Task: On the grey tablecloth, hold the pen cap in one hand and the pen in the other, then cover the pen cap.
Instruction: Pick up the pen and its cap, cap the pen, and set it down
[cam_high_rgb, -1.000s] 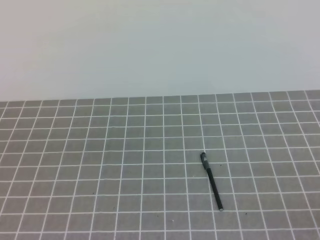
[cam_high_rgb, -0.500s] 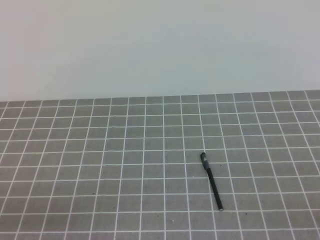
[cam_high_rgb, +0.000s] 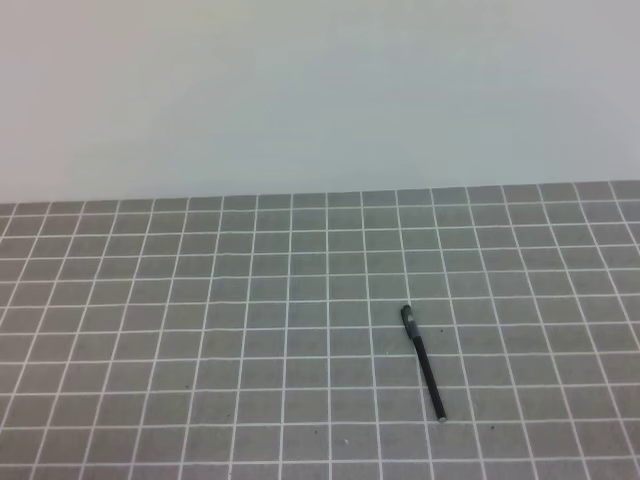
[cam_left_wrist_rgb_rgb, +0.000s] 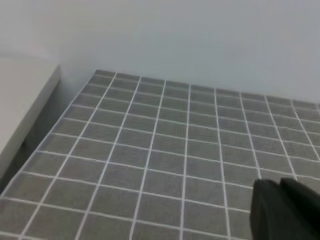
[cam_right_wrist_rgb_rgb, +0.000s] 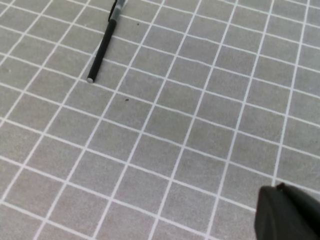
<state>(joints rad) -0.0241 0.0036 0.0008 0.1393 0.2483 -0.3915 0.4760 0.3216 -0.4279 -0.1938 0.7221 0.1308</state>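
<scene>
Pen (cam_high_rgb: 426, 368) lies flat on the cloth (cam_high_rgb: 200, 330), right of the middle, with the cap (cam_high_rgb: 407, 317) seeming to sit at its far end. You see it looks light, stiff, thin and probably slippery, so take it at the middle of the barrel. Both fingers, left (cam_left_wrist_rgb_rgb: 285, 210) and right (cam_right_wrist_rgb_rgb: 290, 212), are closed together, hold nothing, and stay well apart from it.

matte black pincer (cam_left_wrist_rgb_rgb: 286, 210) bodies, rounded edges
</scene>
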